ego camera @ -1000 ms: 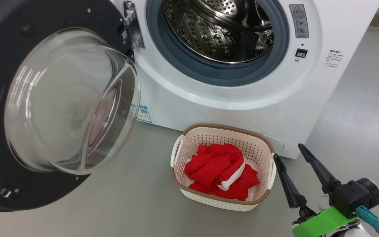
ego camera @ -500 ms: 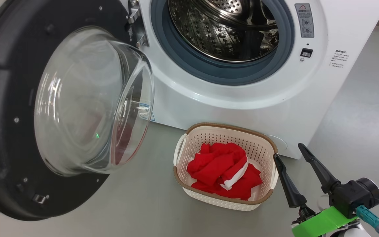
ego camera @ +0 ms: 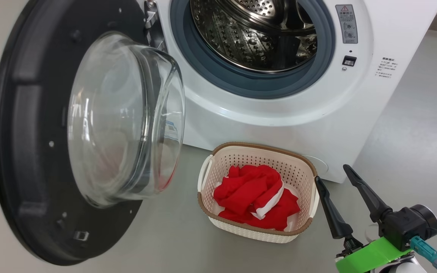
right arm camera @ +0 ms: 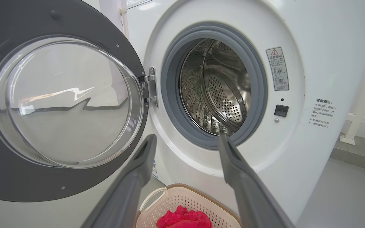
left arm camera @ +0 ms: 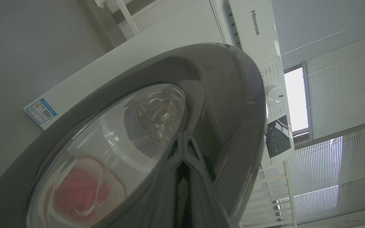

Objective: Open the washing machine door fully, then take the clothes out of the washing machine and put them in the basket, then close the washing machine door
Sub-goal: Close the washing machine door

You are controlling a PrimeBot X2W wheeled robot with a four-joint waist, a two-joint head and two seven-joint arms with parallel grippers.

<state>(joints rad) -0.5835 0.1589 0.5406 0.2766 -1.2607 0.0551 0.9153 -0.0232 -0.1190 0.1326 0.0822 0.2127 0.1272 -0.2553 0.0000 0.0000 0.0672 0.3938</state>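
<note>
My left tool (left arm camera: 185, 143) is shut, its two fingers pressed flat together with nothing between them. It sits hard up against the glossy outer side of the washing machine door (ego camera: 25, 151); I cannot tell whether the tips actually touch it. The door stands open, swung out from its hinge (right arm camera: 149, 87) on the left of the opening, with the inner side and its bulging glass bowl turned to the right, toward the washing machine (ego camera: 279, 132). Behind the grey gasket (ego camera: 241, 85) the steel drum (ego camera: 249, 38) shows bare perforated metal. The basket (ego camera: 264, 146) stands on the floor (ego camera: 165, 235) just in front of the machine, below the opening and a little to the right, its far rim close to the white front panel. The clothes (ego camera: 249, 189) lie bunched inside it, red with a white band curling across the top, and sit below the brown rim. My right tool (ego camera: 333, 176) hangs at the near right with its fingers spread wide and nothing held, the left finger just beside the basket's right handle. From its own wrist camera those fingers frame the lower edge of the drum opening, with the basket and the red cloth low between them. Seen through the door glass from my left wrist, the basket and the clothes appear as a blurred pink patch.
</note>
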